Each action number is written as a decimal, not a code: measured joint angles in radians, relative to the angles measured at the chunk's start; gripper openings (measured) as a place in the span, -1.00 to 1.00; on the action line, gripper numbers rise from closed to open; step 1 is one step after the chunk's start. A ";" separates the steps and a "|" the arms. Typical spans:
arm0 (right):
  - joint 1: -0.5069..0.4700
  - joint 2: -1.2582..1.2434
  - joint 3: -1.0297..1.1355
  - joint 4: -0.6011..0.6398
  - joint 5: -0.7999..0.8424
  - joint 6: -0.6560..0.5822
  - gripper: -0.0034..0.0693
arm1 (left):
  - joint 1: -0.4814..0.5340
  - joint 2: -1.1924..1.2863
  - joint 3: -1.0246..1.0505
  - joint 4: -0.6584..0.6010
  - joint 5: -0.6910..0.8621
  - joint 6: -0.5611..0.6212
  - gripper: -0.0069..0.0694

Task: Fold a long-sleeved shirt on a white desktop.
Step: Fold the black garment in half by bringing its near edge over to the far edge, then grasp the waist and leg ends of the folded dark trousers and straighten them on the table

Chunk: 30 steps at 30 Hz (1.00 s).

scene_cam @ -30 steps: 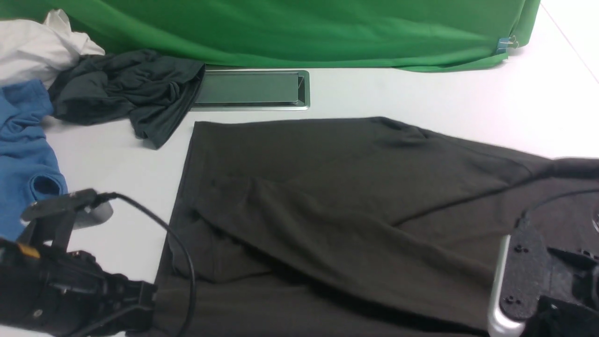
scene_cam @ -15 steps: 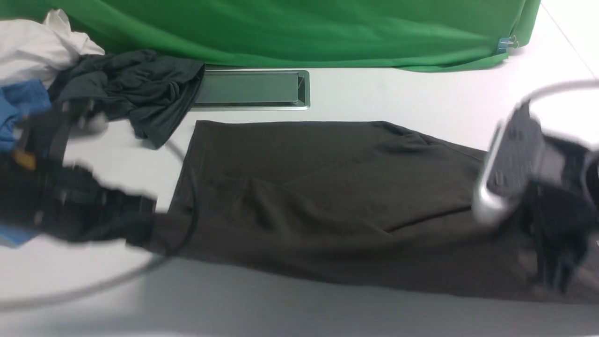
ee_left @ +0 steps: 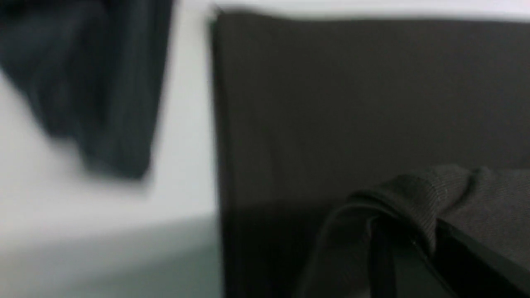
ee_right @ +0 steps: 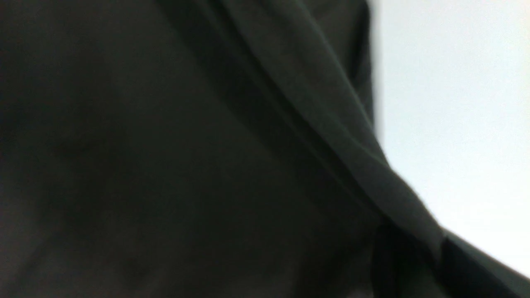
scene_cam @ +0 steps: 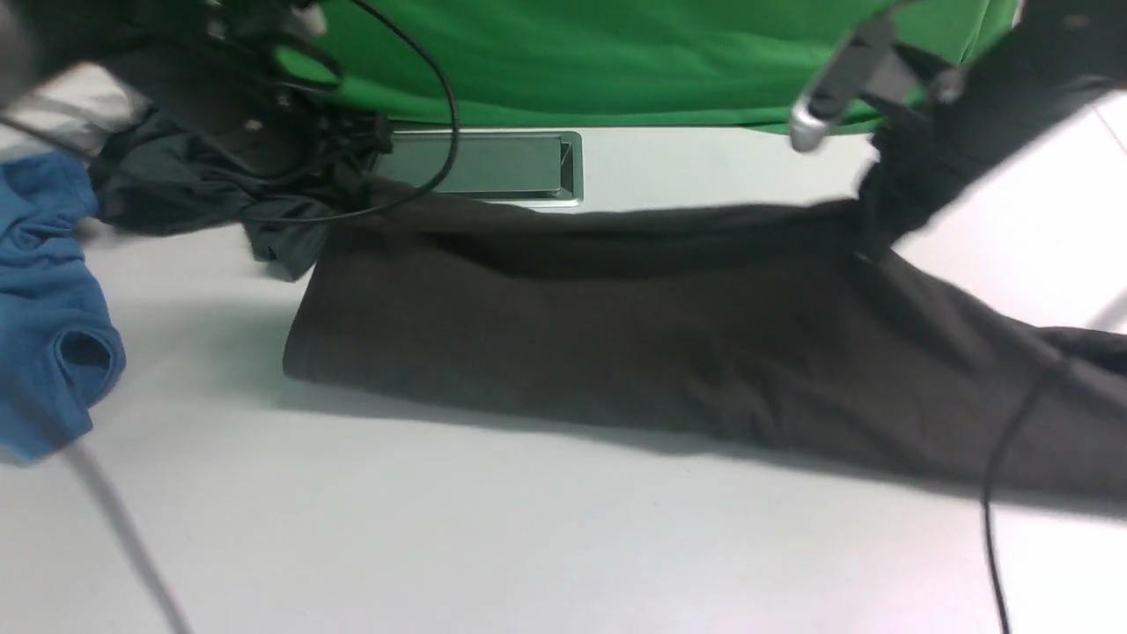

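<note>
The long-sleeved shirt (scene_cam: pixel 616 335) lies across the white desktop (scene_cam: pixel 528 546) as a dark brownish band, its near half folded over toward the back. My left gripper (scene_cam: pixel 357 180) holds the shirt's left corner at the far edge, beside the cable tray. My right gripper (scene_cam: pixel 872 220) holds the raised right end, with fabric trailing off to the right. In the left wrist view, ribbed fabric (ee_left: pixel 414 194) is pinched in the left gripper (ee_left: pixel 426 248). In the right wrist view, a taut fold (ee_right: pixel 331 124) runs into the right gripper (ee_right: pixel 418 256). Logo and neck label are hidden.
A silver-rimmed cable tray (scene_cam: pixel 480 167) sits behind the shirt. A bluish dark-grey garment (scene_cam: pixel 176 189), a bright blue garment (scene_cam: pixel 44 317) and a white cloth (scene_cam: pixel 70 106) lie at the back left. The green backdrop (scene_cam: pixel 616 62) hangs behind. Arm cables dangle on both sides.
Both grippers have swept from the near edge up and toward the back, carrying the shirt's near edge over itself. The shirt is now a narrower folded band.
</note>
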 joint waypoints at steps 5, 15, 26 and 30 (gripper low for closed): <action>-0.001 0.204 -0.077 -0.002 -0.133 0.125 -0.62 | 0.000 0.243 -0.190 -0.017 -0.131 -0.001 -0.33; -0.002 0.172 -0.085 -0.005 -0.127 0.251 0.45 | 0.001 0.297 -0.407 0.005 0.074 0.003 0.90; -0.005 -0.210 -0.088 -0.028 0.117 0.433 0.58 | 0.104 0.055 -0.393 0.038 0.357 -0.002 1.00; -0.005 -0.308 -0.085 -0.029 0.265 0.564 0.58 | 0.162 -0.061 -0.139 0.010 0.361 -0.027 1.00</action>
